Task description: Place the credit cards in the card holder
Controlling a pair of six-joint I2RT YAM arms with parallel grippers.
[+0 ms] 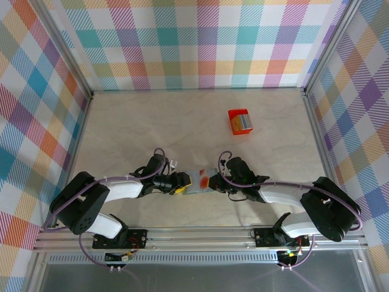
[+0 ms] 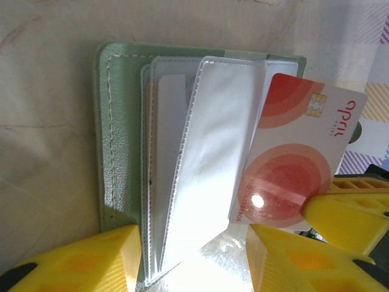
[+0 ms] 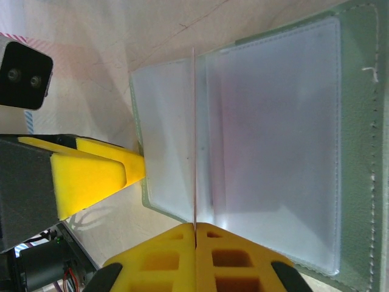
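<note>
On the left, my left gripper reaches in low over the table to the near edge of the card holder. The holder lies open just in front of my bases, between my two grippers, pale green cover down and clear plastic sleeves fanned upward. My left jaws stand partway apart, with a yellow finger on either side of the sleeves' near edge. I cannot tell whether they are squeezing that edge or only resting against it. One sleeve is lifted clear of the rest and tilts to the right. Against its right edge sits a credit card, white with red-orange rings and a small chip. It stands on edge above the open holder, and I cannot tell whether its leading edge has entered a pocket. My right gripper is clamped tight on that card, fingers pressed flat to both faces so the card shows as a thin line between them. Farther back and to the right, well apart from all this, a small red box sits on the table with something grey in it.
</note>
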